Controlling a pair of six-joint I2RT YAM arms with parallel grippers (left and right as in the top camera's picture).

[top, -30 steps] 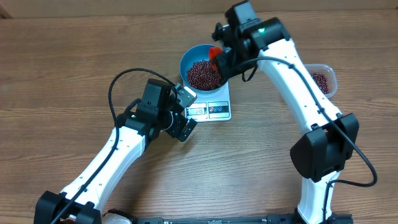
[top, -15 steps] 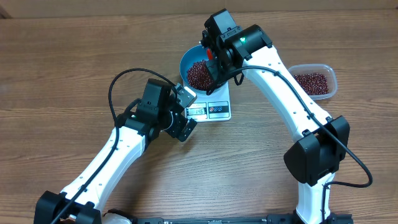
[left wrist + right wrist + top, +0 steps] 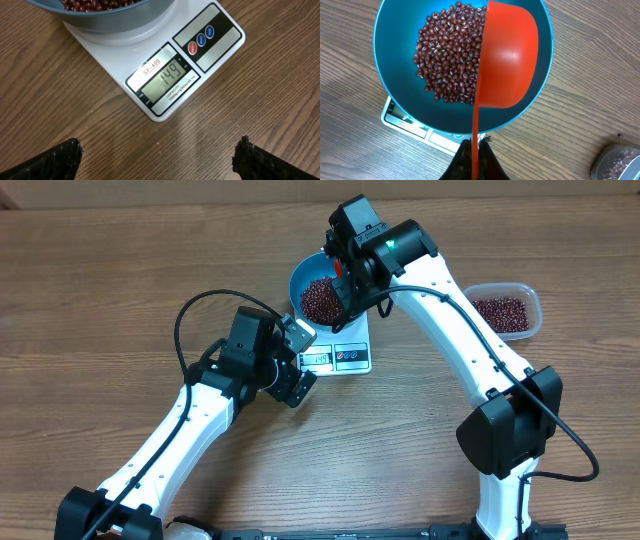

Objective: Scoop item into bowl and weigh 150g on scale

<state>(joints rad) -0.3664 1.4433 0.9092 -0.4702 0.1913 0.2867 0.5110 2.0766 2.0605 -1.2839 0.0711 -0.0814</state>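
Observation:
The blue bowl stands on the white scale, with a heap of the dark red-brown item inside. The scale shows 149 on its display in the left wrist view, below the bowl. My right gripper is shut on the thin handle of an orange scoop. The scoop is turned on its side over the bowl, beside the item, and I see no beans in it. My left gripper is open over bare wood just in front of the scale, holding nothing.
A clear plastic tub with more beans sits to the right of the scale; its corner shows as the tub in the right wrist view. The right arm arches over the table between the tub and the bowl.
The right arm shifted a little left with the scoop still over the bowl, uncovering the tub. It has held still for the last half second. The left arm has not moved.

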